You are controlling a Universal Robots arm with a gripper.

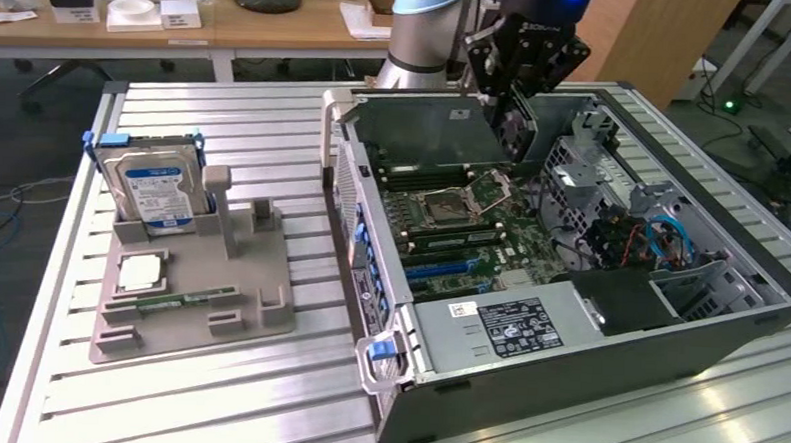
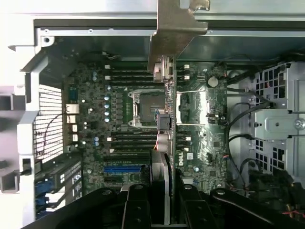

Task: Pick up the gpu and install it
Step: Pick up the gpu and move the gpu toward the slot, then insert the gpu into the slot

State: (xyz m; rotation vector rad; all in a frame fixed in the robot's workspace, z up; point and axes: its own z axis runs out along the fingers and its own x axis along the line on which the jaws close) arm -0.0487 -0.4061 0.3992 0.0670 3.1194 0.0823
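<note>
the gripper (image 2: 164,210) is clamped on the gpu (image 2: 164,174), which hangs edge-on above the motherboard (image 2: 119,109) inside the open computer case (image 1: 562,389), silver bracket (image 2: 176,33) near the case wall. beside the case, a hard drive (image 1: 156,193) stands in a grey holder (image 1: 260,266).

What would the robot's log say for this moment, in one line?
gripper: shut on gpu | gpu: held over the open computer case, above the motherboard | install: not yet seated
</note>
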